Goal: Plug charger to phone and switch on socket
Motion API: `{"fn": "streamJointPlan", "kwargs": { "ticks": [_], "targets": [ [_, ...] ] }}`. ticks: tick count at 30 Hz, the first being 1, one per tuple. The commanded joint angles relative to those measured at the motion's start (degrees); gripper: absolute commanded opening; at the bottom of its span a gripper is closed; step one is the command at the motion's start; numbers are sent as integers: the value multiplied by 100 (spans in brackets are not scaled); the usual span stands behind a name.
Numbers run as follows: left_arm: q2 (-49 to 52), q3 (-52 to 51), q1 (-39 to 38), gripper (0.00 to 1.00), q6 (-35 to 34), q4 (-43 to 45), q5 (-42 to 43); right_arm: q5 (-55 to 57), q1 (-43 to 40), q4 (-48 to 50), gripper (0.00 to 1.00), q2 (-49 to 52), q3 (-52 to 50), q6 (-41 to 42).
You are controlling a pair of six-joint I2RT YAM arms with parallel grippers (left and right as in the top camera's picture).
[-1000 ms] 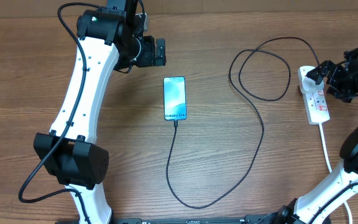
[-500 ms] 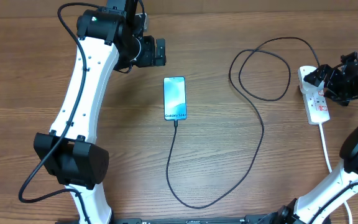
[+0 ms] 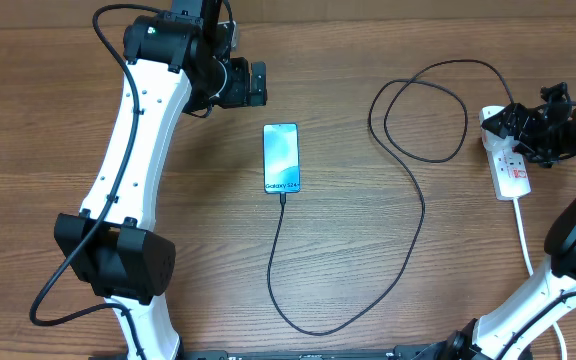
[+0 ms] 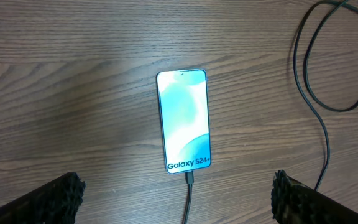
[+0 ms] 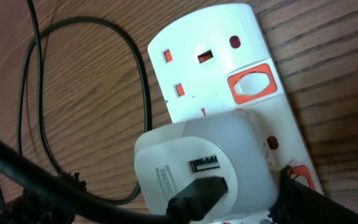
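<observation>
Phone cabled, right claw at the socket

Overhead: the phone (image 3: 281,158), marked "Galaxy S24", lay on the table (image 3: 208,300) with the charger (image 3: 424,210) in its bottom end. The left gripper (image 3: 257,84) hovered beyond it. The right gripper (image 3: 521,125) had edged left over the socket (image 3: 509,168).
Left wrist: claw spread wide.
Right wrist: claw spread, flanking a white adapter (image 5: 210,155) whose lettering was unreadable.

A brown wooden table (image 3: 468,250) carries the phone (image 3: 281,158), the looping black charger (image 3: 424,210) and the white socket (image 3: 511,172).
</observation>
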Motion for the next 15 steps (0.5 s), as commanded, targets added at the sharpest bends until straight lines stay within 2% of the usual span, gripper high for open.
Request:
{"fn": "streamJointPlan", "kwargs": {
  "ticks": [1,15],
  "targets": [
    [44,-13,-7,100,59,-2,-33,-57,39,13,100,160,-68,22],
    [44,-13,-4,100,59,-4,-33,-35,37,81,100,160,-61,20]
  ]
}}
